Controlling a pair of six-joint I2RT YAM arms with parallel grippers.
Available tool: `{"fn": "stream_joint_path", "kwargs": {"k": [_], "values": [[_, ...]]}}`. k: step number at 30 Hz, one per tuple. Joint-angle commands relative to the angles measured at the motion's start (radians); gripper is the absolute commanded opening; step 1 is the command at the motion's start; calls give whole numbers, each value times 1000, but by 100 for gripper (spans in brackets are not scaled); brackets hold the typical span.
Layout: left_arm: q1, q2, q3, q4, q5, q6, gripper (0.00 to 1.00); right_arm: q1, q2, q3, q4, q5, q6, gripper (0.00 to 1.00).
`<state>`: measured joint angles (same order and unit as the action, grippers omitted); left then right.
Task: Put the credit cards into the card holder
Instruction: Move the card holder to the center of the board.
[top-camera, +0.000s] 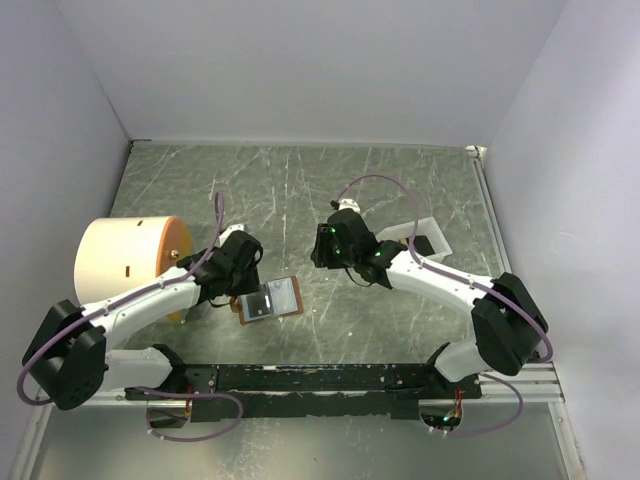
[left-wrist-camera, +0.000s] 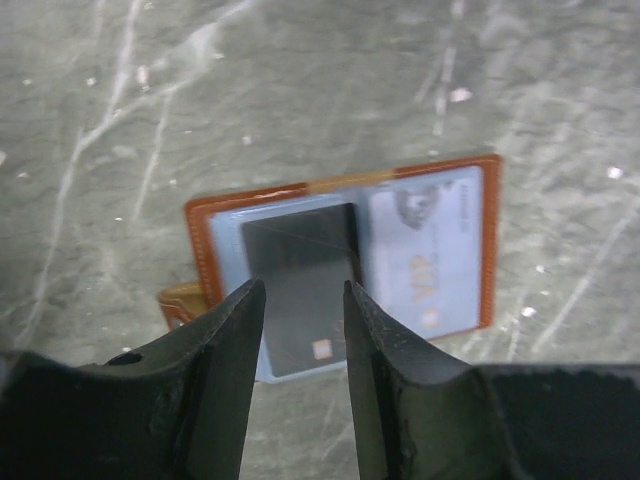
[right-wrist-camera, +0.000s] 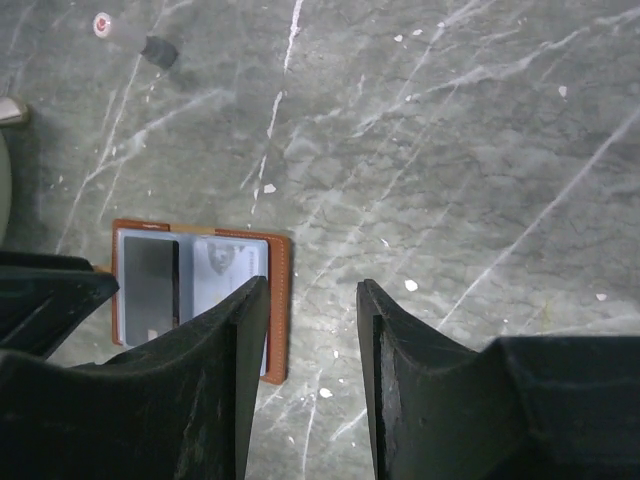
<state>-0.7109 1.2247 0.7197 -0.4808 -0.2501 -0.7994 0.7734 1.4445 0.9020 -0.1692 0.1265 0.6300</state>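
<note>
The left arm (top-camera: 150, 295) reaches low from its base at the table's near edge, wrist pitched down. The left gripper (left-wrist-camera: 303, 288) is poised over the left half of the card holder (left-wrist-camera: 491, 250), which lies open and flat on the grey marbled table (top-camera: 300, 190). Its jaws stand partway apart, set narrower than the dark card (left-wrist-camera: 300, 250) that shows through the gap. That card lies on the holder's left half, wholly within the holder's edge, under the fingertips; whether they press on it cannot be told from here. A pale card (left-wrist-camera: 425, 250) sits behind the clear pocket on the right half.

The right arm (top-camera: 440, 280) stretches in from the opposite side, elbow bent and wrist turned downward. The right gripper (right-wrist-camera: 310, 288) hangs above the table with its jaws apart and only bare stone between them. The holder lies off to one side of those jaws, one corner hidden behind a finger. A white tray (top-camera: 440, 243) sits beyond the right arm, and a beige cylinder (top-camera: 125, 262) stands beside the left one.
</note>
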Motion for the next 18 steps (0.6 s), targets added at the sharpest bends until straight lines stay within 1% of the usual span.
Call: {"fn": "stream_joint_path", "kwargs": {"k": [1, 4, 6, 8, 11, 13, 18], "values": [[36, 23, -29, 17, 13, 5, 50, 0, 25, 21, -2, -6, -15, 42], [36, 33, -50, 36, 22, -5, 53, -20, 10, 58, -73, 63, -58, 43], [36, 45, -61, 37, 17, -13, 54, -52, -15, 83, -116, 82, -101, 44], [36, 51, -80, 51, 26, -19, 55, -87, -51, 83, -125, 72, -131, 44], [37, 61, -108, 93, 41, -26, 55, -151, -97, 55, -122, 16, -160, 45], [36, 79, -114, 119, 51, -22, 54, -182, -105, 54, -154, 15, -182, 45], [36, 104, -126, 206, 114, 3, 48, -219, -142, 63, -243, 141, -260, 45]]}}
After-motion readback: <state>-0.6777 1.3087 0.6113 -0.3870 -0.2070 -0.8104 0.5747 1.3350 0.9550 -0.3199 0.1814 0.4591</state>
